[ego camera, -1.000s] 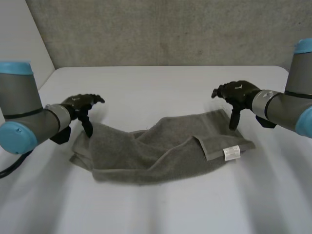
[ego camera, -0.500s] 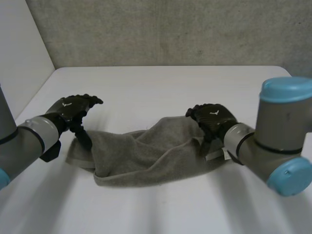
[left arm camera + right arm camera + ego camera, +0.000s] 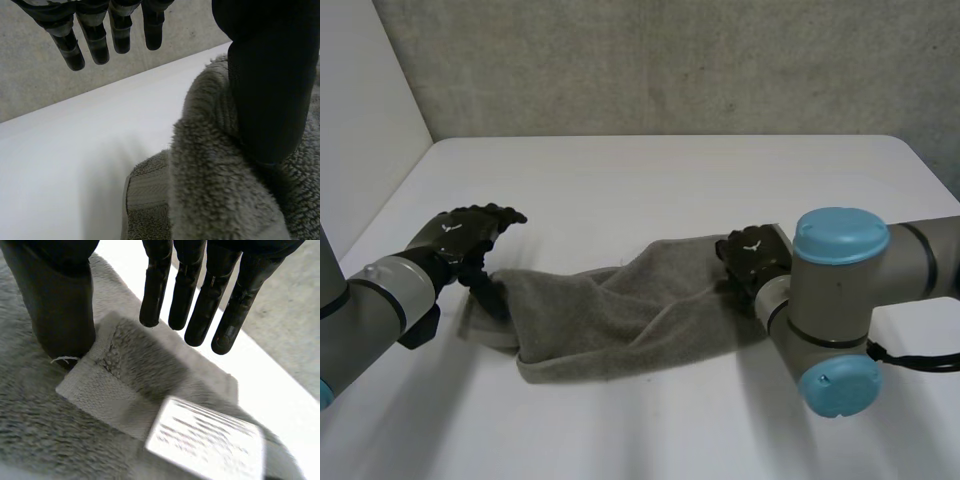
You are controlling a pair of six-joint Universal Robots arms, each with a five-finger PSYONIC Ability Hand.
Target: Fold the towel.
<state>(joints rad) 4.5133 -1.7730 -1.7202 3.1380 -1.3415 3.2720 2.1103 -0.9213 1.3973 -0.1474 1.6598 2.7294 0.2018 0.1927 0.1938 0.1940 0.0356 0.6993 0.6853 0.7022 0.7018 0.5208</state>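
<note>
A grey towel [image 3: 610, 320] lies crumpled in a long bunch across the white table [image 3: 640, 190]. My left hand [image 3: 460, 235] is at its left end. There its thumb [image 3: 267, 85] presses down into the towel [image 3: 210, 200], while the fingers [image 3: 95, 45] stay straight and clear of the cloth. My right hand [image 3: 752, 252] is over the right end. Its thumb [image 3: 62, 305] rests on the pile beside a turned-over hemmed corner [image 3: 115, 375], and its fingers [image 3: 200, 305] hang straight above that corner. The white label [image 3: 205, 440] lies just beyond them. Neither hand pinches the cloth.
My right arm's elbow with its blue cap [image 3: 835, 300] stands over the table right beside the towel's right end and hides part of it. A grey wall [image 3: 650, 60] rises behind the table. The table's left edge [image 3: 390, 205] runs near my left arm.
My right arm swung inward and its hand came down from beside the far right corner onto the towel's right end. My left hand slid slightly leftward, its thumb still on the left end.
</note>
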